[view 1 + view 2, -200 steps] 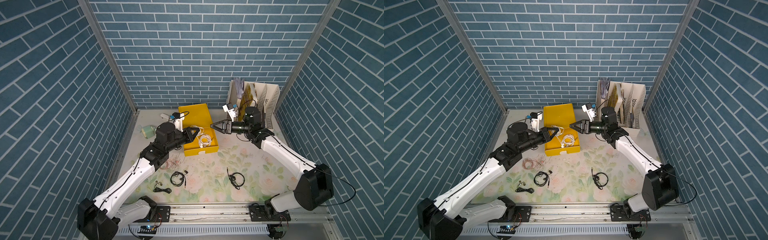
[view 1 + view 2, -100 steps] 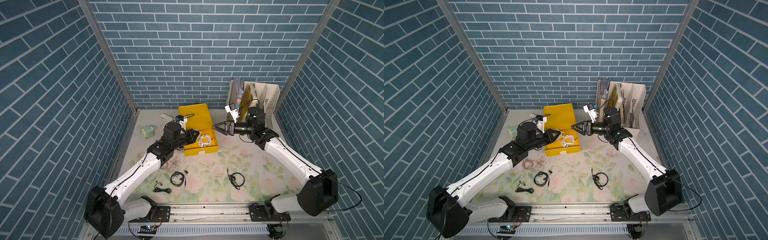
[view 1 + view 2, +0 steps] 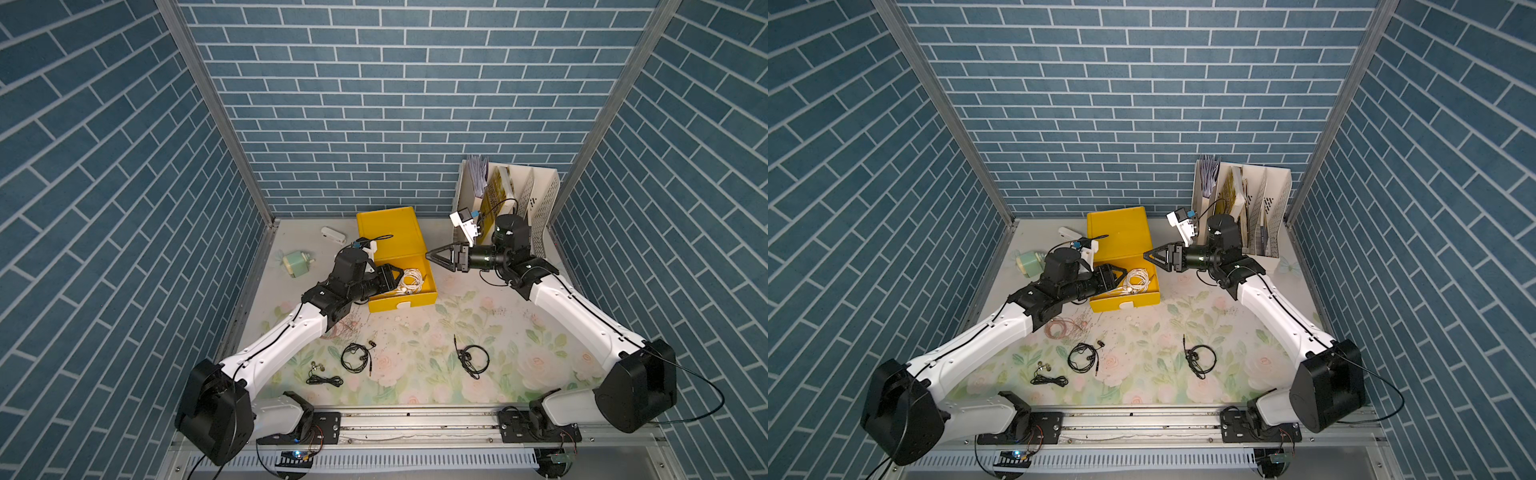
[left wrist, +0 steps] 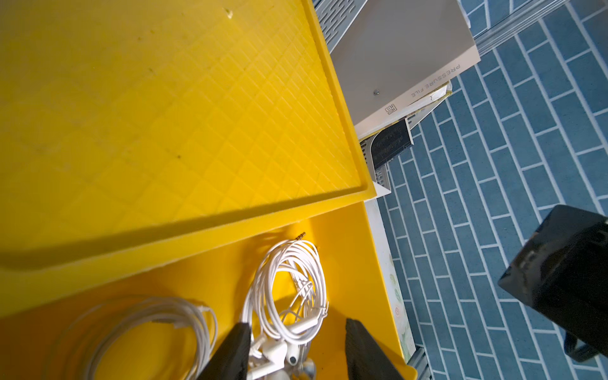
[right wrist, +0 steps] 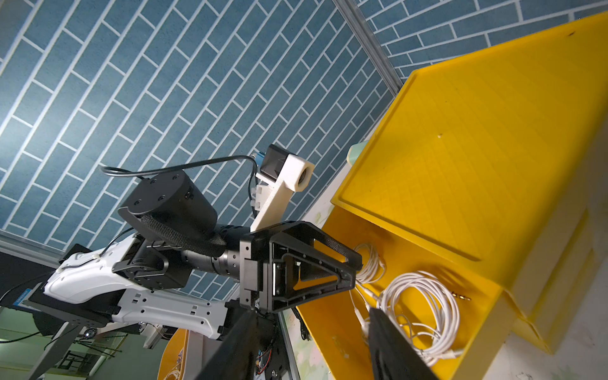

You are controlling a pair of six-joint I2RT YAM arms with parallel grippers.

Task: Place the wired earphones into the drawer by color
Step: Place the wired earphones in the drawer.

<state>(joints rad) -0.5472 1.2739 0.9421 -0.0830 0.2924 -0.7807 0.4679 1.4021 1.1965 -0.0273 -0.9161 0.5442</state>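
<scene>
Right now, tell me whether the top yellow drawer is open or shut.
Open. The top drawer is pulled out from the yellow cabinet, and two white earphone coils lie inside it.

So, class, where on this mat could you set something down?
Free: the floral mat between the middle black earphones and the right black earphones, and from there to the open drawer. Crowded: that drawer, with white earphones and the left gripper inside.

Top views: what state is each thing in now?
Top drawer: pulled open.
White earphones: two coils, inside that drawer.
Black earphones: three coils, loose on mat.
Pink earphones: loose on mat.
Left gripper: jaws open over white earphones.
Right gripper: jaws open, empty.
</scene>
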